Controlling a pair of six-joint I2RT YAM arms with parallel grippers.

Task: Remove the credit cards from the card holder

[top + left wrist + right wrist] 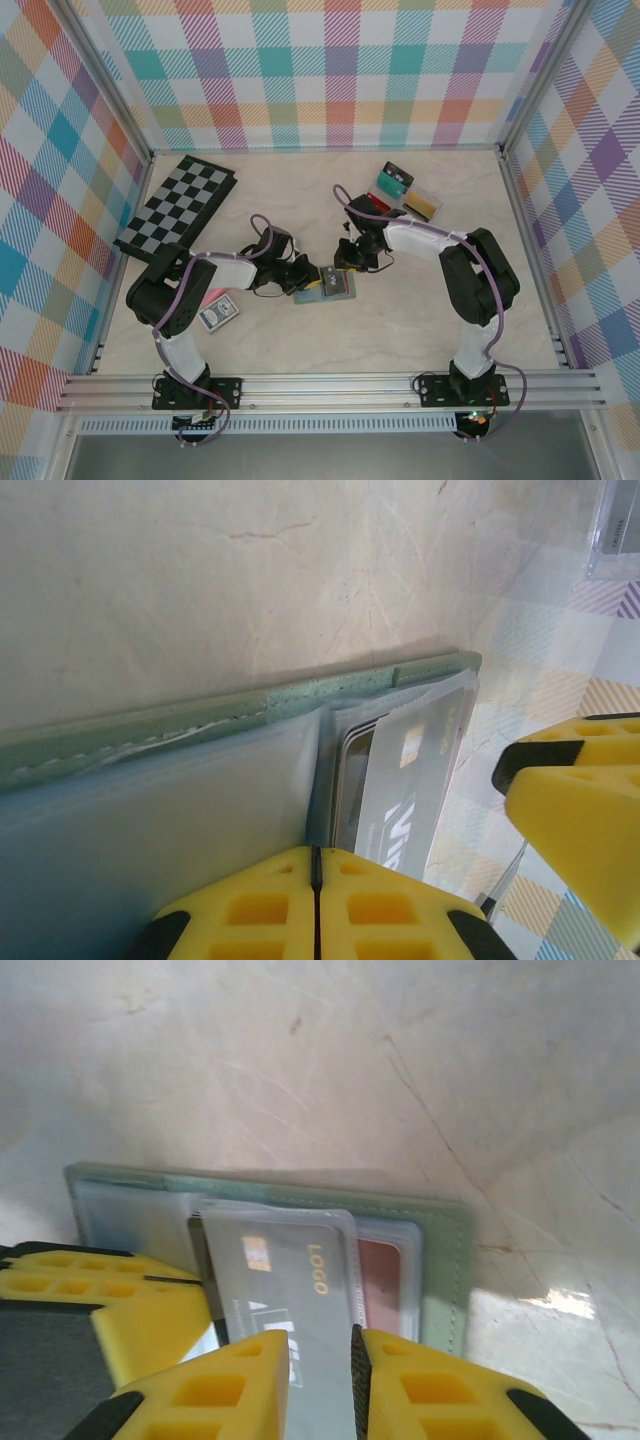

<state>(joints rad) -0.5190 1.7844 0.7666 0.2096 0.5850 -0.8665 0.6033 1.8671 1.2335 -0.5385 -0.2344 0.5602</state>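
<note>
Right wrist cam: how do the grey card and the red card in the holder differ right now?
The grey card lies on top, sticking partly out toward the right gripper; the red card sits deeper, mostly covered. The grey card shows a chip and LOGO lettering; the red card shows no readable print. Both sit in the card holder.

We find bare tabletop (290, 190) open at upper centre and lower right. The chessboard (175, 205) blocks upper left, the clear tray (408, 190) upper right. The left gripper (303, 279) and right gripper (350, 263) crowd the card holder (336, 289) mid-frame.
</note>
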